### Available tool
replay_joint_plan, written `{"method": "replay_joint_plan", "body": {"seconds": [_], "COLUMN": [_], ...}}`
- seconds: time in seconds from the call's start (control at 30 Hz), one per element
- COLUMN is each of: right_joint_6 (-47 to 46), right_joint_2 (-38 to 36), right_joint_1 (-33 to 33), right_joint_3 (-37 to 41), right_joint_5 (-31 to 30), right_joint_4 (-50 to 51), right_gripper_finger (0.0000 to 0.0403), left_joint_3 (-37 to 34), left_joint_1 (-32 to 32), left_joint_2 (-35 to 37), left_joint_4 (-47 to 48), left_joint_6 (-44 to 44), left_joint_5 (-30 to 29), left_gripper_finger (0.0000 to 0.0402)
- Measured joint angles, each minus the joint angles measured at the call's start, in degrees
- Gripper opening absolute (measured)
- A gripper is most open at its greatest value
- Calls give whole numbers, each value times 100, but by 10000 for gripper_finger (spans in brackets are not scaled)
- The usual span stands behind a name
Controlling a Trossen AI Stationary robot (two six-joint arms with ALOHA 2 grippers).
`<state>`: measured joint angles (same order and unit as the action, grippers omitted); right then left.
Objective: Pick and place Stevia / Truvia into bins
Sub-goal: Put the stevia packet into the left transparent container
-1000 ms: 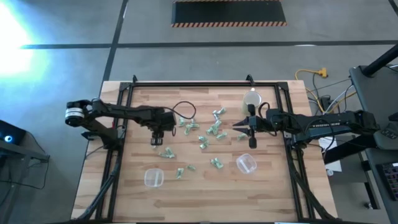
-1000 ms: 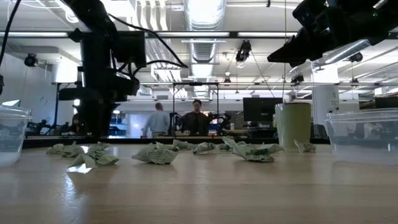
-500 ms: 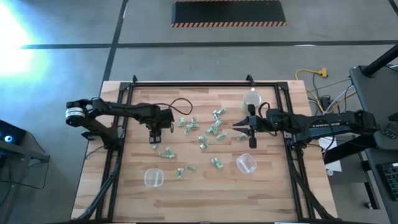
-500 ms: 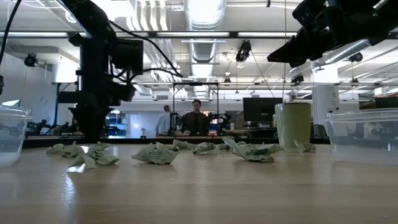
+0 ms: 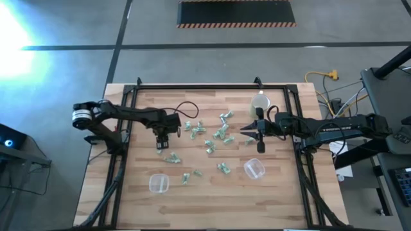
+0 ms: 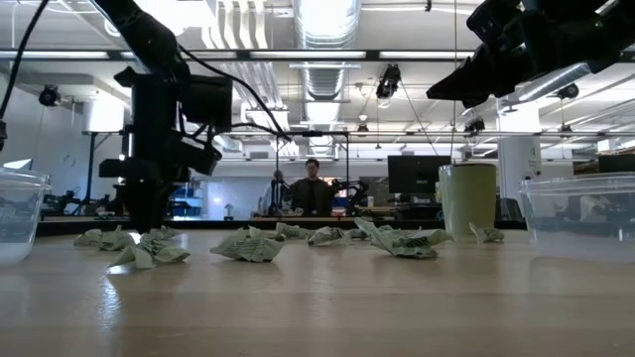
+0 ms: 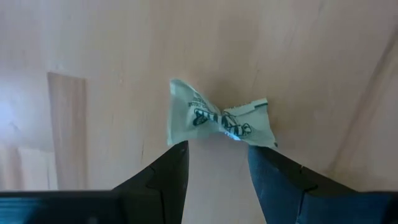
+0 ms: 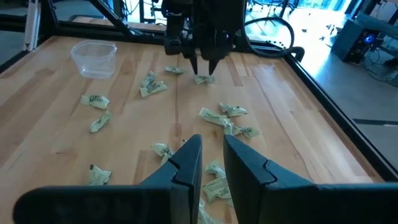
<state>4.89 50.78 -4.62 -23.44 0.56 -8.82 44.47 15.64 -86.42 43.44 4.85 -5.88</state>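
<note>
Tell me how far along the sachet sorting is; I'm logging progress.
Done: nothing visibly; neither clear bin shows a sachet inside. In hand: the left gripper hangs open over one crumpled sachet, not gripping it. The right gripper waits, holding nothing. Left: the scattered sachets.

You get strong glare at the upper left of the high view, washing out the floor [image 5: 19, 38] there. In the low view, bright ceiling lights [image 6: 322, 20] leave the arms as dark silhouettes. Your left wrist view looks reasonably sharp, its finger edges clear.
</note>
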Motion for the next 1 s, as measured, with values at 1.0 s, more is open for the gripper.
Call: {"method": "replay_joint_plan", "body": {"seconds": [1.0], "right_joint_6": [-20], "right_joint_2": [0], "right_joint_1": [-2], "right_joint_3": [0], "right_joint_5": [-9], "right_joint_4": [-2], "right_gripper_finger": [57], "left_joint_3": [247], "left_joint_1": [-70], "left_joint_2": [37], "left_joint_4": [-649], "left_joint_6": [-287], "left_joint_5": [517], "left_gripper_finger": [148]}}
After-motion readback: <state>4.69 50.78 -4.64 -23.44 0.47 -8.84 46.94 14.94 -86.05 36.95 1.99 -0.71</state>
